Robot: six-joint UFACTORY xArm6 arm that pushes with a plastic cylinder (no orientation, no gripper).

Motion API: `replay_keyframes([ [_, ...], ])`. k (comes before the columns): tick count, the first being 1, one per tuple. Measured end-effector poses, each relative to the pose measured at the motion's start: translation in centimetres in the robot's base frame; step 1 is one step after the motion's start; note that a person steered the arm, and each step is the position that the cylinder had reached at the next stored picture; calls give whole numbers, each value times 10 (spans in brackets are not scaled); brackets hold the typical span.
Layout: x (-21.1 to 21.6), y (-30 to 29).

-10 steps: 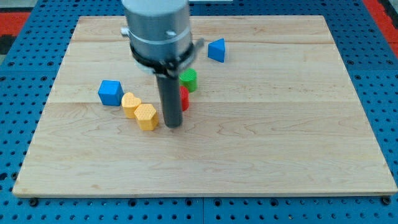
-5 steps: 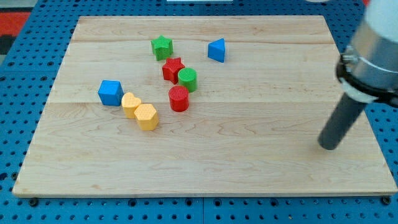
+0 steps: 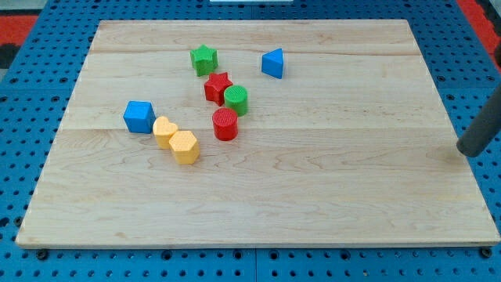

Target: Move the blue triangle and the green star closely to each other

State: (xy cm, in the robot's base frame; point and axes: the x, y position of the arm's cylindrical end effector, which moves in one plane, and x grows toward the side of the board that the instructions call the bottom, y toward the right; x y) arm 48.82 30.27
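Observation:
The blue triangle (image 3: pixel 272 63) sits near the view's top, right of centre. The green star (image 3: pixel 203 59) sits to its left, a clear gap of bare wood between them. My tip (image 3: pixel 470 151) is at the view's far right edge of the board, far from both blocks and touching nothing. Only the lower part of the dark rod shows.
A red star (image 3: pixel 217 86), a green cylinder (image 3: pixel 236 100) and a red cylinder (image 3: pixel 225 124) cluster below the green star. A blue cube (image 3: pixel 139 117), a yellow heart (image 3: pixel 163 131) and a yellow hexagon (image 3: pixel 184 146) lie at the left. The wooden board (image 3: pixel 313 204) rests on blue pegboard.
The rod has swept from beside the red cylinder at the centre to the view's far right edge. No block has moved.

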Motion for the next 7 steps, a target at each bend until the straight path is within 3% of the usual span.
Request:
replay_keyframes([
  [1, -80, -44],
  [2, -109, -142],
  [4, -193, -182],
  [5, -161, -223],
  [6, -168, -269],
  [7, -187, -255],
])
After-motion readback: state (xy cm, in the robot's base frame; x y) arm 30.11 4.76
